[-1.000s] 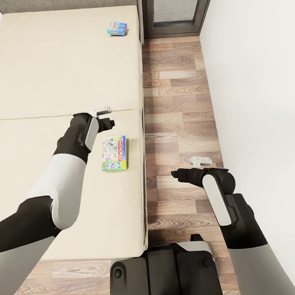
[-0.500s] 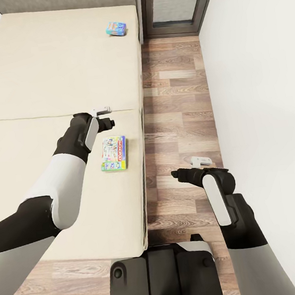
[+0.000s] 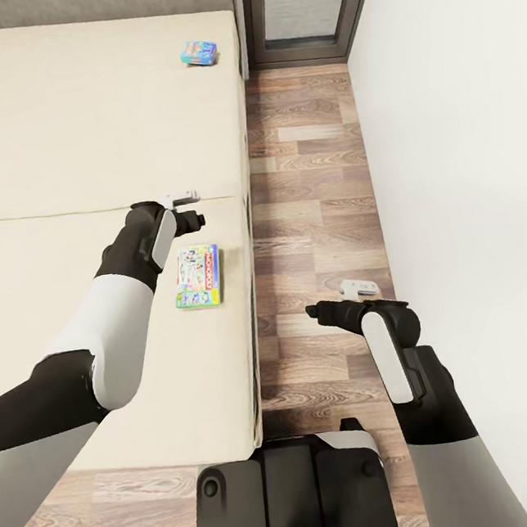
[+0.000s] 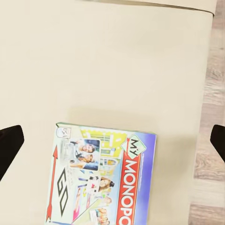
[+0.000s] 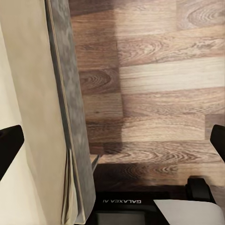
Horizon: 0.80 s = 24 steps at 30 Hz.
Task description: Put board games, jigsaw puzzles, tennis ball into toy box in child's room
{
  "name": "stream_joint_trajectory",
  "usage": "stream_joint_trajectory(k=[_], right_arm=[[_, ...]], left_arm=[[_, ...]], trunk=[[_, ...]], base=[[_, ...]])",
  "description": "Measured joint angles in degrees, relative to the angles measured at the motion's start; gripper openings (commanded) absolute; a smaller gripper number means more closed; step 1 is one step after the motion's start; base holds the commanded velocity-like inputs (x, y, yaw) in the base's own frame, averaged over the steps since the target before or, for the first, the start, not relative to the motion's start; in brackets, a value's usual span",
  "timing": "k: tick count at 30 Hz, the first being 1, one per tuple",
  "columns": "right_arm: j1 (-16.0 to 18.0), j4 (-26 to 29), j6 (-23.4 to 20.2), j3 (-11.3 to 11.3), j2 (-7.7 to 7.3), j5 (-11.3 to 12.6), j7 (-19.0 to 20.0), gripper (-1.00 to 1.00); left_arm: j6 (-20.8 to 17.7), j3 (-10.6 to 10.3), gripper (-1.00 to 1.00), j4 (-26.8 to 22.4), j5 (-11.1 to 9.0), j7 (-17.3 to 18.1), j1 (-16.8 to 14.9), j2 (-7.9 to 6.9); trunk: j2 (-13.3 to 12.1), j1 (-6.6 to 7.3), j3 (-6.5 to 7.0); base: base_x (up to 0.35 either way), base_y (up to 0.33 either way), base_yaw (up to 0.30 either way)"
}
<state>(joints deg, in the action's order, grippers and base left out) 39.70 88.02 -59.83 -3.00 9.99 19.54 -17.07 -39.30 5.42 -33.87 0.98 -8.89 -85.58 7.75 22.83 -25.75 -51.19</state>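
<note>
I note the nearer board game (image 3: pixel 197 276), a green-edged Monopoly box (image 4: pixel 98 180), lying flat on the beige bed (image 3: pixel 75 138) close to the mattress's right edge and just short of the seam between the two sections. A second, light blue board game (image 3: pixel 198 53) sits far up the bed near the grey headboard (image 3: pixel 99 2). My left gripper (image 3: pixel 187 207) hangs over the mattress just beyond the nearer box, clear of it; its fingers (image 4: pixel 9 145) stand spread wide, holding nothing. My right gripper (image 3: pixel 343 296) hangs over the wood floor (image 3: pixel 305 168), fingers (image 5: pixel 8 143) likewise apart and empty. The floor strip between bed and white wall (image 3: pixel 464 148) is narrow, ending at a grey-framed window (image 3: pixel 299 12).
</note>
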Motion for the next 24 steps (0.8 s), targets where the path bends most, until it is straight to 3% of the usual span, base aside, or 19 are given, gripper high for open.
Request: stream_joint_trajectory(k=[24], right_arm=[[0.0, 0.0, 0.0, 0.0, 0.00, 0.1, 0.0, 1.00]], left_arm=[[0.0, -0.1, 1.00, 0.0, 0.0, -0.1, 0.0, -0.06]], trunk=[[0.0, 0.00, -0.35]], base=[[0.000, 0.000, -0.001]])
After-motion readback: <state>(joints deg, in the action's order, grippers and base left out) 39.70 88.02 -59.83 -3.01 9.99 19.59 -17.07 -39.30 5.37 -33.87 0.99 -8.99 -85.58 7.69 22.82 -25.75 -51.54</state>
